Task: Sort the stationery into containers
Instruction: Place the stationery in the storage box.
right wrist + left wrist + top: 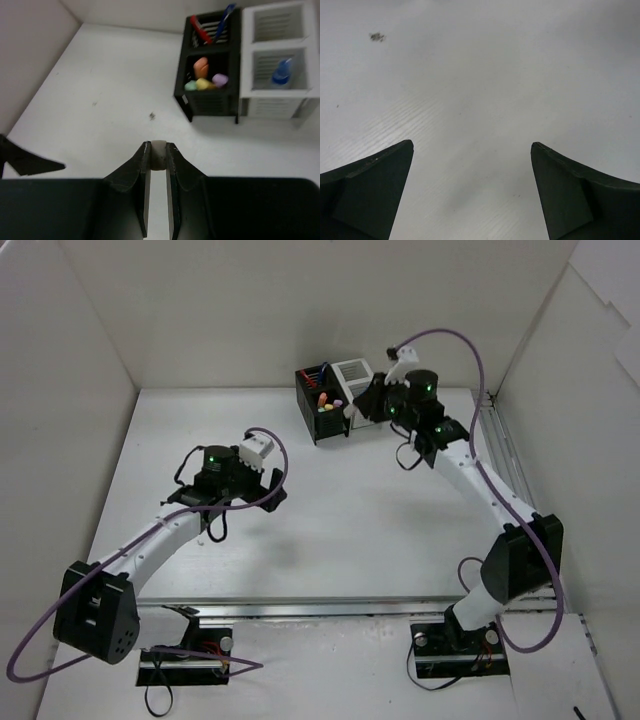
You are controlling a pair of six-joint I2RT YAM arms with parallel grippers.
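Note:
My right gripper [158,147] is shut on a small grey-tan eraser [158,157], held above the table just in front of the containers. The black container [206,102] holds orange [201,66], yellow [202,84], green [190,86] and pink [220,79] highlighters in its near cell. A red pen [200,29] and a blue pen [223,20] stand in its far cell. Joined to it, the white container [275,106] holds a blue-capped stick [281,75]. My left gripper [472,145] is open over bare table with nothing between its fingers.
In the top view the two containers [335,400] stand at the back centre, with the right arm [460,465] reaching over beside them. White walls enclose the table on three sides. A metal rail [505,455] runs along the right edge. A small dark speck [377,36] lies on the table.

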